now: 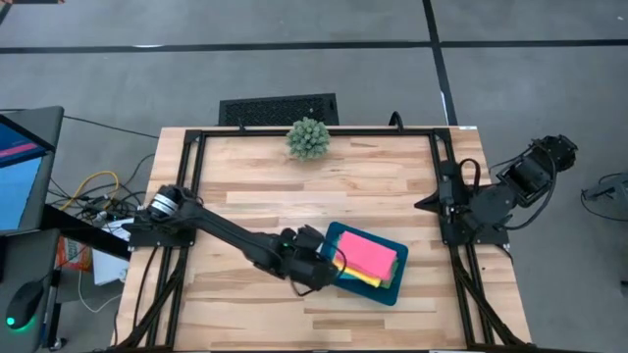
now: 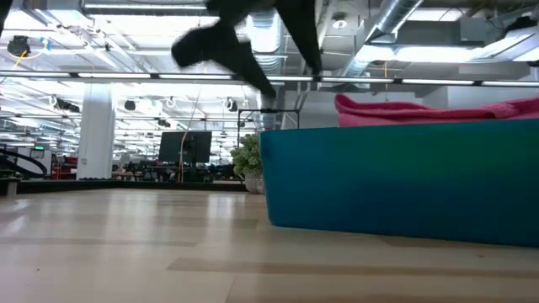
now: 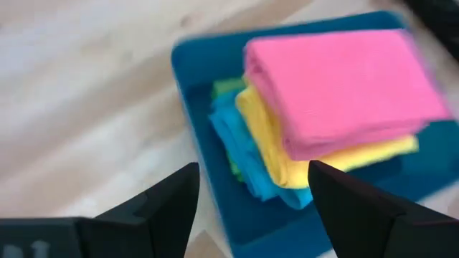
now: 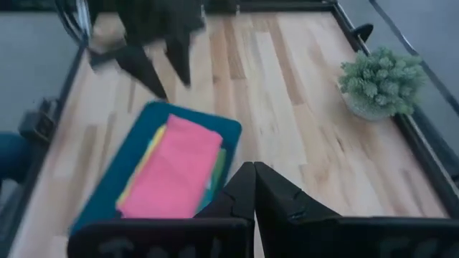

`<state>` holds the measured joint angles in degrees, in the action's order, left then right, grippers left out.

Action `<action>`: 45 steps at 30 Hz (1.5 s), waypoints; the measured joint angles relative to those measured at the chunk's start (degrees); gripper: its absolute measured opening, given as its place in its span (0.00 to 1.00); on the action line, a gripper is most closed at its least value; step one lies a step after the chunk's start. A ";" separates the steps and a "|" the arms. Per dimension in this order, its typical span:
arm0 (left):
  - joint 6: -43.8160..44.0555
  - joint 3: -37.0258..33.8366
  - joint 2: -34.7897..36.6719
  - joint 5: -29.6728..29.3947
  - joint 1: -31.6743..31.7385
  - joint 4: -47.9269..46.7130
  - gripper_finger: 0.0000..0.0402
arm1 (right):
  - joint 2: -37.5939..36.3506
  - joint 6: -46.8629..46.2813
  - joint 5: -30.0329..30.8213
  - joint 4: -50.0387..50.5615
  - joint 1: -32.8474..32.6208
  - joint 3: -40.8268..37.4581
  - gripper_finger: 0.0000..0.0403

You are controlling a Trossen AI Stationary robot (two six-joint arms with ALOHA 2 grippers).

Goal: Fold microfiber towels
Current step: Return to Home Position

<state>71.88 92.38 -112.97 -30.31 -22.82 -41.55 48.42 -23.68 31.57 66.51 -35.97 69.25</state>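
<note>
Four folded microfiber towels lie stacked in a dark teal tray (image 1: 385, 291) near the table's front middle. The pink towel (image 3: 344, 93) is on top, the yellow one (image 3: 287, 154) is under it, and the blue (image 3: 240, 147) and green (image 3: 226, 89) ones are lowest. The pink towel (image 2: 421, 109) rises above the tray wall (image 2: 396, 177). My left gripper (image 3: 251, 204) hangs open just off the tray's left end (image 1: 332, 267), with nothing between its fingers. My right gripper (image 4: 254, 190) is shut and held high at the table's right side (image 1: 428, 204).
A spiky green ball plant (image 1: 308, 138) stands at the far edge's middle. Black frame rails (image 1: 192, 186) run along the table's left, far and right sides. Bare wood lies between the tray and the plant.
</note>
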 joint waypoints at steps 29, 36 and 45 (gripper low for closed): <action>-51.45 -62.17 52.44 25.66 21.61 49.59 0.63 | -47.65 19.48 0.63 -41.11 4.74 -38.10 0.07; -53.03 -75.53 73.71 29.47 33.53 48.37 0.63 | -48.17 19.06 2.48 -42.88 5.41 -38.23 0.07; -50.07 -80.93 105.42 28.05 37.83 31.53 0.63 | -48.18 18.99 1.01 -45.98 5.75 -44.15 0.07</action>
<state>21.81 11.44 -7.55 -2.26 15.00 -10.02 0.24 -4.69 32.58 20.52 -30.22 25.10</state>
